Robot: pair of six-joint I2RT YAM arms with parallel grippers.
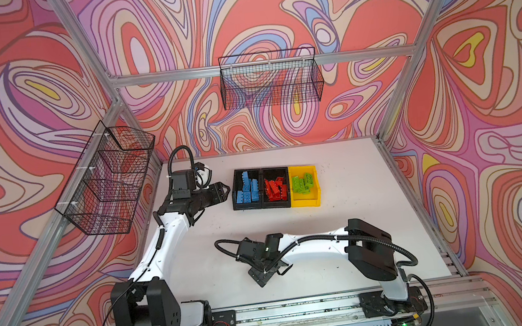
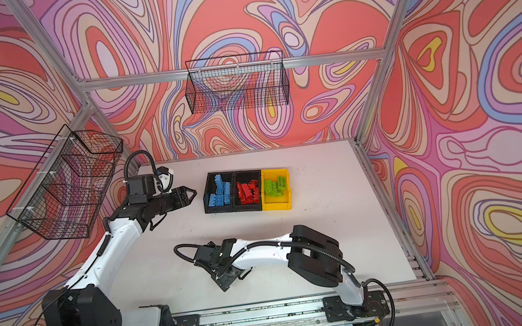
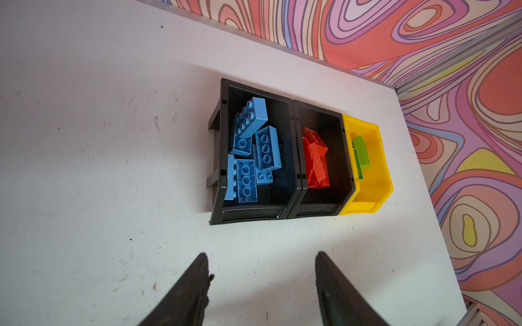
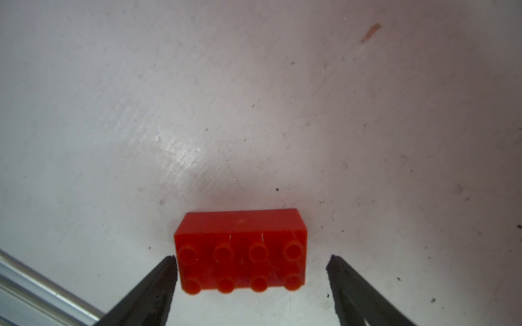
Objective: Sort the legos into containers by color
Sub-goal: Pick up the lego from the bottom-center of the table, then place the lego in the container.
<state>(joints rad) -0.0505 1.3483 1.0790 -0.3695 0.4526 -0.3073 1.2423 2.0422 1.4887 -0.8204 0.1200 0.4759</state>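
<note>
Three joined containers stand in a row at the back of the table: a black one (image 1: 248, 206) with blue legos (image 1: 249, 188), a black one (image 1: 276, 205) with red legos (image 1: 276, 189), and a yellow one (image 1: 306, 201) with green legos (image 1: 303, 182). My left gripper (image 1: 226, 191) hovers open just left of the blue container, nothing between its fingers (image 3: 197, 282). At the table's front middle my right gripper (image 1: 270, 274) points down, open. In the right wrist view a loose red brick (image 4: 240, 225) lies studs-up on the table between its fingertips (image 4: 166, 271). The wrist hides this brick in both top views.
One black wire mesh basket (image 1: 105, 185) hangs on the left wall and another (image 1: 272, 82) on the back wall. An aluminium rail (image 1: 302, 306) runs along the table's front edge, close to the right gripper (image 4: 252, 258).
</note>
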